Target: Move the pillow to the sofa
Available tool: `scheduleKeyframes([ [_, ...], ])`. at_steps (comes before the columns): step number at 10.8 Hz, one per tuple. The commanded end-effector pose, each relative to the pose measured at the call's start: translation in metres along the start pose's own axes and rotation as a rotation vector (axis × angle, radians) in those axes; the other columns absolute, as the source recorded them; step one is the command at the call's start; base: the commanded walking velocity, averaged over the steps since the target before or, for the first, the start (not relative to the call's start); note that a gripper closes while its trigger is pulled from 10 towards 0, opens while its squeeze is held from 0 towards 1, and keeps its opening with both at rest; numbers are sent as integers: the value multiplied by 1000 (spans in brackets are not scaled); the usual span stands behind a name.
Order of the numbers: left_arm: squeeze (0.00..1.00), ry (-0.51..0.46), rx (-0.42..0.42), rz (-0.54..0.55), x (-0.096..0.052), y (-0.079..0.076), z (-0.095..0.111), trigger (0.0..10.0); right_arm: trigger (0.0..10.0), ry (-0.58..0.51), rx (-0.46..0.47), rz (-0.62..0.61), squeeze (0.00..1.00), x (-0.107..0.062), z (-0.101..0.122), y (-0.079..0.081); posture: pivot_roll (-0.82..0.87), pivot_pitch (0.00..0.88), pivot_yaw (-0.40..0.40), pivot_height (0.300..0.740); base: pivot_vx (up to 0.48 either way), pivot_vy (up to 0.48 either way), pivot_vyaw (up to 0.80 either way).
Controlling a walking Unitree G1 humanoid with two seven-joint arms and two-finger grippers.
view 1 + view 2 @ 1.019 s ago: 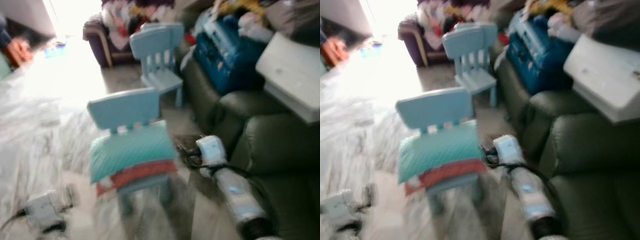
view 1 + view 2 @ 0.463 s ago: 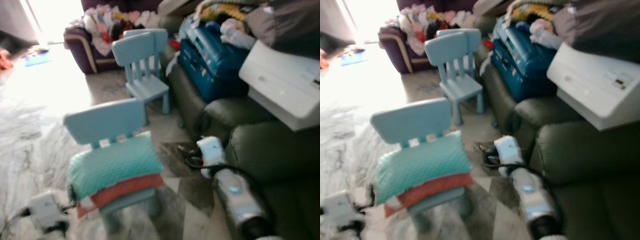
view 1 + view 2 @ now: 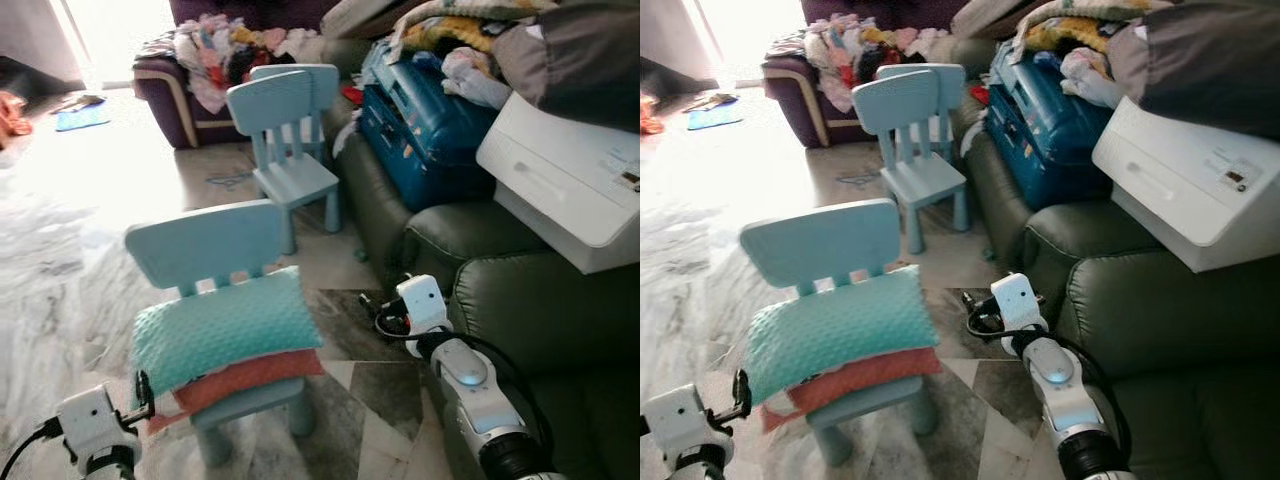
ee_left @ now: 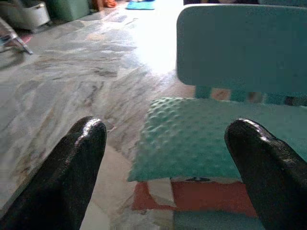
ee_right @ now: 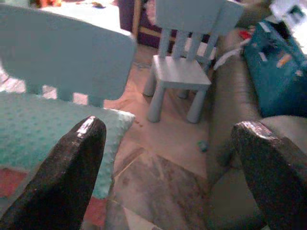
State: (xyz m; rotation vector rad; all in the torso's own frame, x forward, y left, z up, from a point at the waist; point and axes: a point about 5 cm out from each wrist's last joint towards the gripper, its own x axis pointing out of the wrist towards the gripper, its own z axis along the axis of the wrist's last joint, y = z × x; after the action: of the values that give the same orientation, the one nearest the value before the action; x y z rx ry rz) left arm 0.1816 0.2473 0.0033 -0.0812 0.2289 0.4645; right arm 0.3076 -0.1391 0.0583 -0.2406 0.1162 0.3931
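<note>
While the teal pillow (image 3: pixel 225 328) is lying on the seat of the near blue chair (image 3: pixel 205 243), atop an orange cushion (image 3: pixel 245 375), the head views are showing both arms low beside that chair. The left gripper (image 4: pixel 165 165) is pointing at the pillow's end, fingers spread wide and holding nothing. The right gripper (image 5: pixel 168 167) is likewise splayed and empty, between chair and green sofa (image 3: pixel 560 310). Its wrist view is adding a second blue chair (image 5: pixel 189 57) beyond the first and a blue suitcase (image 5: pixel 276 72) on the sofa.
</note>
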Motion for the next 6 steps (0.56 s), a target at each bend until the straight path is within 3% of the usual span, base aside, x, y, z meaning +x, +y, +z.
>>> scheduleKeyframes([
  [1, 0, 24, 10, 20, -2, 6, -5, 10000, 10000, -17, -16, 19, 0, 3, 4, 5, -148, 71, 25, 740, 0, 0, 800],
  [6, 0, 26, 18, 19, -2, 7, -4, 10000, 10000, -23, -20, 23, 0, 3, 5, 6, -144, 66, 25, 740, 0, 0, 800],
])
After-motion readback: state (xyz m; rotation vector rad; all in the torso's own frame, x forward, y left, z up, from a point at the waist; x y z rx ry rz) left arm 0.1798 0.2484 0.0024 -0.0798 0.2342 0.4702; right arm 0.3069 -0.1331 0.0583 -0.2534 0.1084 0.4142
